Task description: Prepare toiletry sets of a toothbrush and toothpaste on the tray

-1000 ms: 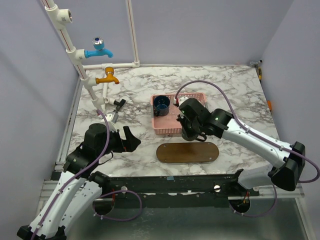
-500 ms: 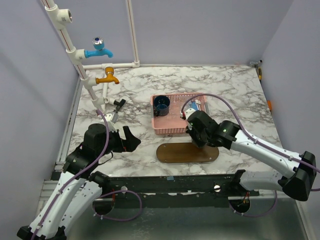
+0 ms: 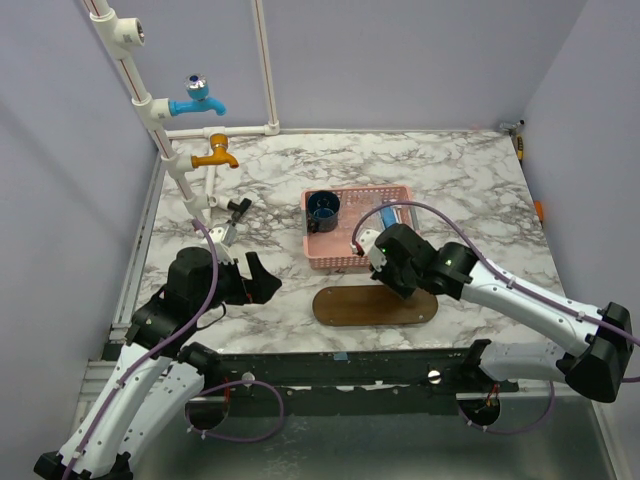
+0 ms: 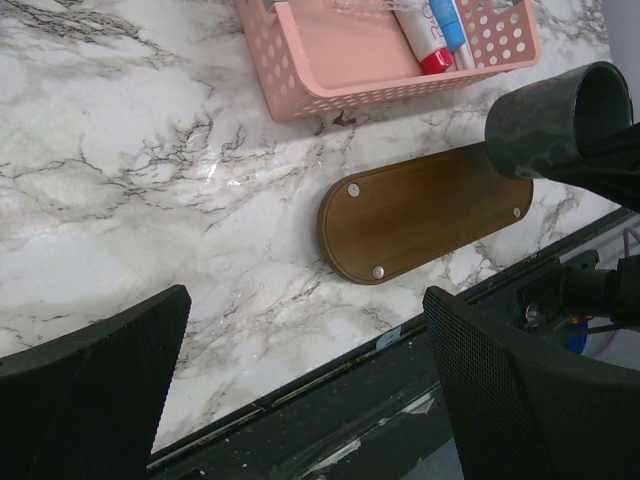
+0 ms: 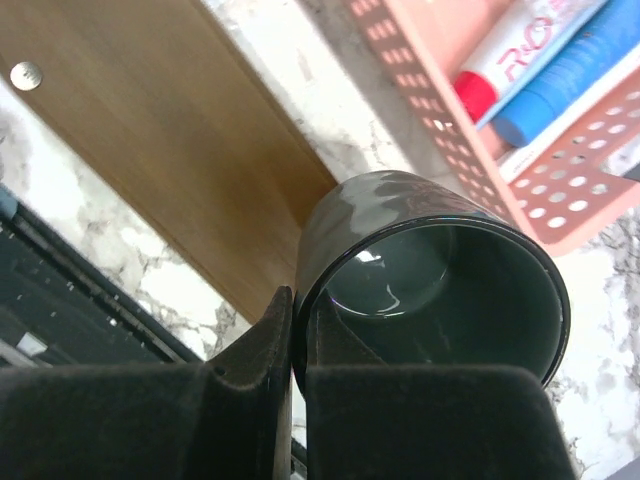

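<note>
My right gripper point(image 5: 298, 310) is shut on the rim of a dark glossy cup point(image 5: 440, 270), one finger inside and one outside. It holds the cup tilted over the right part of the brown wooden tray point(image 3: 345, 308), just in front of the pink basket point(image 3: 335, 258). The same cup point(image 4: 560, 120) shows in the left wrist view above the tray point(image 4: 420, 215). The toothpaste point(image 5: 510, 55), white with a red cap, lies in the basket beside a blue capped tube. My left gripper point(image 4: 300, 330) hangs open over the table's near edge, left of the tray, with nothing in it.
A dark blue cup point(image 3: 322, 208) stands in the basket's left end. White piping with a blue tap point(image 3: 197, 100) and a yellow tap point(image 3: 216, 155) rises at the back left. A small black tap is fitted near the pipe's foot.
My right arm has carried the dark cup out from above the basket toward the near edge, to a spot over the tray. The left arm has not moved.
</note>
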`<act>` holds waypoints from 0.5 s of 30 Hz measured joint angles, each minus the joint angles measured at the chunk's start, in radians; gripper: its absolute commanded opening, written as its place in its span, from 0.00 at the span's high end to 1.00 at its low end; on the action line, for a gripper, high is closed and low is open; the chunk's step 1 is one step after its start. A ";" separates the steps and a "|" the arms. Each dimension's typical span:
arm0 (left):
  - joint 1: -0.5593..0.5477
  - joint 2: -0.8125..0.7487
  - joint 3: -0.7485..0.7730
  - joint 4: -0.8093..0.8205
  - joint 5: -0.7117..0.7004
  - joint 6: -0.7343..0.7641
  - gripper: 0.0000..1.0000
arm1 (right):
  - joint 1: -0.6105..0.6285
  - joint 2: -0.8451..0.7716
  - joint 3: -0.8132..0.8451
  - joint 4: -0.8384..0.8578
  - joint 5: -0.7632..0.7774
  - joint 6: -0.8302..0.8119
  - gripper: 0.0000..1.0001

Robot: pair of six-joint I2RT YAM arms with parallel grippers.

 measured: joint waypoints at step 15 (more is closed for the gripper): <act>0.000 0.009 0.000 0.000 0.000 0.000 0.01 | 0.000 0.135 0.121 -0.067 -0.266 0.072 0.99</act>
